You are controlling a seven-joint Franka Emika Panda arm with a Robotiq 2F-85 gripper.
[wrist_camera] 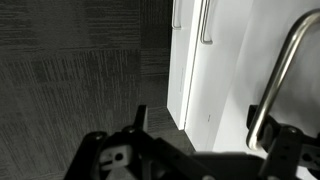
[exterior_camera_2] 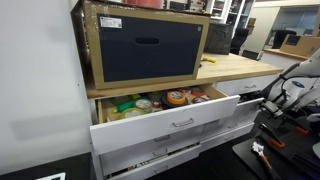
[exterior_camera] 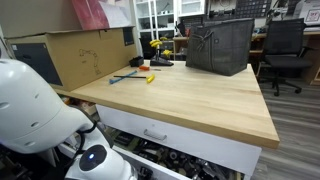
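Handle (wrist_camera: pixel 276 75) on white drawer front (wrist_camera: pixel 225 95) runs steeply bottom-to-top in your wrist view, bending at top. Your gripper (wrist_camera: pixel 198 122) spread, one finger just beside bar. Handle's lower end hidden.

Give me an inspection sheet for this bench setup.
Surface: light wood benchtop.
Job's things: metal handle on a white front; drawer open and full of items.
Clutter: dark bin, cardboard box and small tools on top.
Grippers: gripper open; handle is beside one finger, not clamped.
Cables: black cable along the robot arm.
Surroundings: office chair, dark carpet.
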